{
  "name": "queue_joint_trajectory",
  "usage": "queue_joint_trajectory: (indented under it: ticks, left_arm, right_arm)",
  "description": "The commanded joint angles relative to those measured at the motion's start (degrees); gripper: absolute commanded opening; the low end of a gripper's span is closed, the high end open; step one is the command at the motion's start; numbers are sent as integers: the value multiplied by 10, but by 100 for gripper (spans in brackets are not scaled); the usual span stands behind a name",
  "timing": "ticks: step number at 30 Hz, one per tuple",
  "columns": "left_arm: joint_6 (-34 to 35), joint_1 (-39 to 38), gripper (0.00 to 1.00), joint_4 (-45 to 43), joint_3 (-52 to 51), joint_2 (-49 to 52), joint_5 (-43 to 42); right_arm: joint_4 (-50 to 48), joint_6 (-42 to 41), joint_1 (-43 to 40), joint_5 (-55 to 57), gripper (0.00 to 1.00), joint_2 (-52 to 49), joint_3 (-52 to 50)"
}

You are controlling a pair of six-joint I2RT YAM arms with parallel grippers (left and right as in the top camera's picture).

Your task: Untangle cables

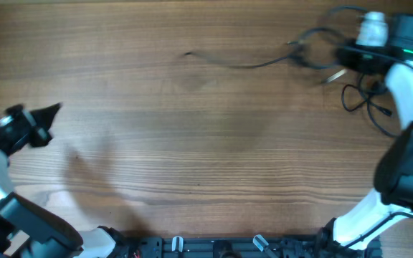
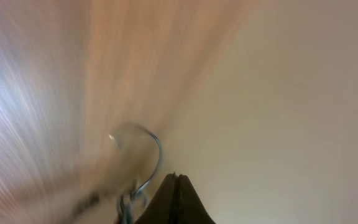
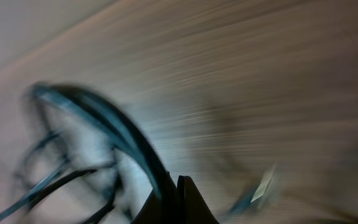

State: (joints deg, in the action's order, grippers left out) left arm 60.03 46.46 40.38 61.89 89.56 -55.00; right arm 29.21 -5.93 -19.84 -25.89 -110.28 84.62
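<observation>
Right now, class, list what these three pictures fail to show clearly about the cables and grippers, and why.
- Right wrist view: motion blur smears the cables; crossings cannot be counted.
- Right wrist view: the same blur hides whether the right gripper holds a strand.
- Left wrist view: a thin wire is blurred and cut off by the bottom edge; what it is cannot be told.
- Overhead: the plug ends are too small to identify.
</observation>
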Motion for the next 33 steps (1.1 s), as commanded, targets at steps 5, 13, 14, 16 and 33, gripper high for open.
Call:
queue_joint_trajectory:
  ticks: [5,13,14,16,33]
  left_arm:
    - [-122,-47,4,77,11,-10,172]
    - [-242,-259,12,80,11,-10,171]
    - [-259,-277,10,81,11,-11,151]
    - [-346,-301,24,72,11,-11,11]
    - [-204,-449,57,-38,11,-11,27]
  right_arm:
    - [99,57,27,-235,4,-9,1]
    - [49,87,236,-393,5,-9,1]
    - [33,80,239,-431,4,-9,1]
    - [-28,29,237,-545,4,-9,1]
    - [-173,-20,398,-496,4,-9,1]
